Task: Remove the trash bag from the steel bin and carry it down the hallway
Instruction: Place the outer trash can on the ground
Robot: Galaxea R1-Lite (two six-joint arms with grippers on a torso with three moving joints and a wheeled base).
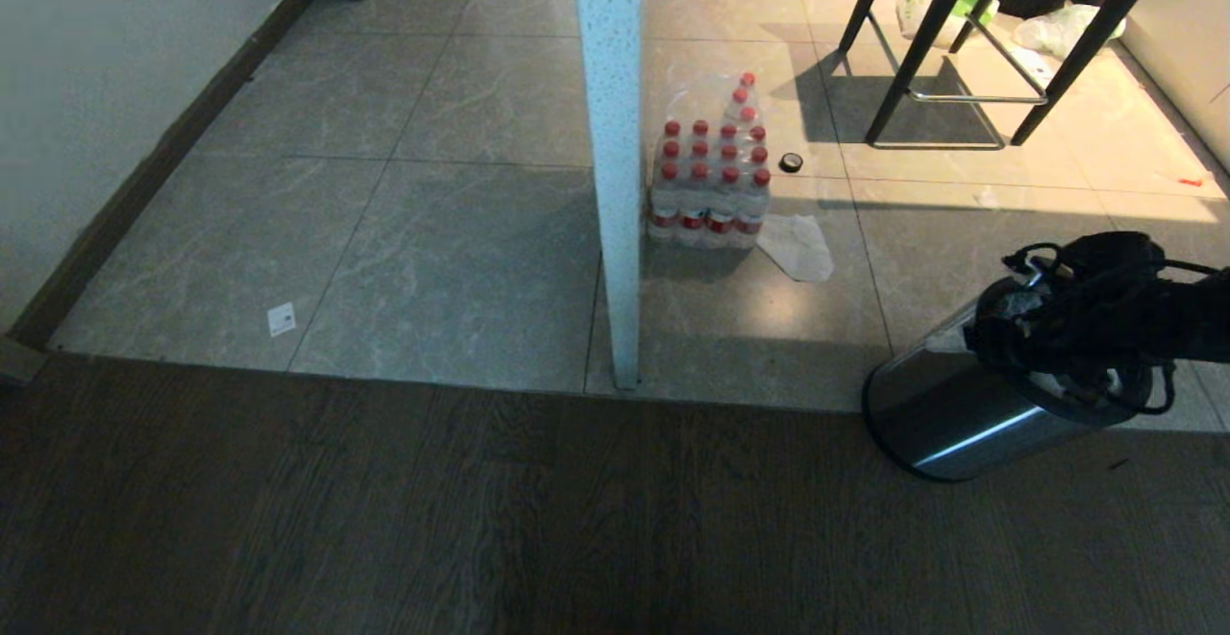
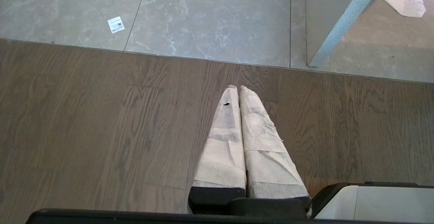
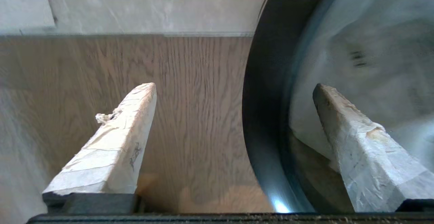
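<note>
The trash bag (image 3: 366, 41) sits in the steel bin (image 1: 947, 419) at four o'clock, but the right gripper (image 3: 234, 88), fingers spread wide, would pinch the rim too.

steel bin (image 1: 947, 419) rim between spread tool (image 3: 234, 92) fingers

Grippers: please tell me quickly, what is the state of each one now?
Left gripper: closed, holding nothing, over the wood floor.
Right gripper: open, holding nothing, astride the steel bin rim.
</note>
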